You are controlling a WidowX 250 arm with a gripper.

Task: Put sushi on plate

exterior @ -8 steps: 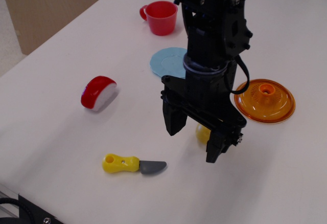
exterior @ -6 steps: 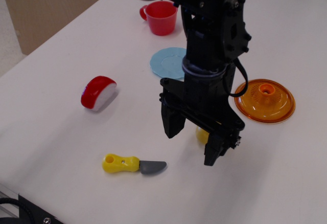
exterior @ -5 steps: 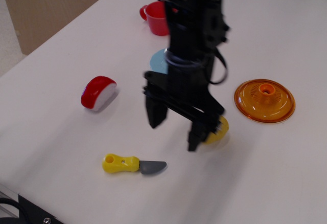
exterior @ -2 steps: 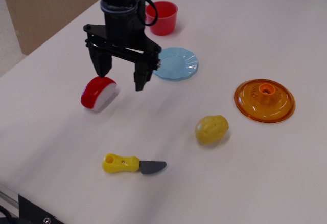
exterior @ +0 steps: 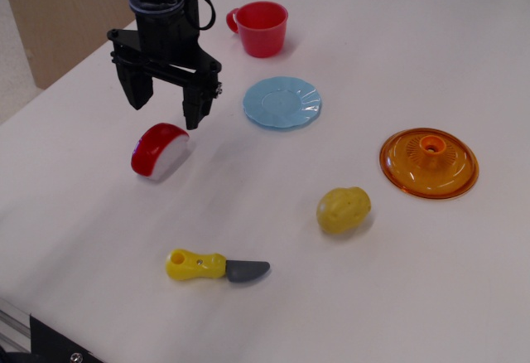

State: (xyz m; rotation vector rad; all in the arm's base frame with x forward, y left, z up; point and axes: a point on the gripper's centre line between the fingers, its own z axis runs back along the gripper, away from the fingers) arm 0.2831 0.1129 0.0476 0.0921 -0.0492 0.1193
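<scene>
The sushi [exterior: 159,150], glossy red on top with a white base, lies on the white table at the left. The light blue plate [exterior: 281,102] sits to its upper right, bare. My black gripper [exterior: 163,109] hangs open and empty just above and behind the sushi, one finger [exterior: 134,89] to its left and one finger [exterior: 195,106] to its right. It does not touch the sushi.
A red cup [exterior: 261,28] stands behind the plate. An orange translucent disc with a centre knob [exterior: 429,162] lies at the right. A yellow lemon [exterior: 343,210] sits mid-table. A yellow-handled toy knife [exterior: 216,268] lies near the front. The table's left edge runs close by.
My gripper has swept from above the lemon at mid-table to the left and back, and now hangs over the sushi. It stayed open. No object has moved.
</scene>
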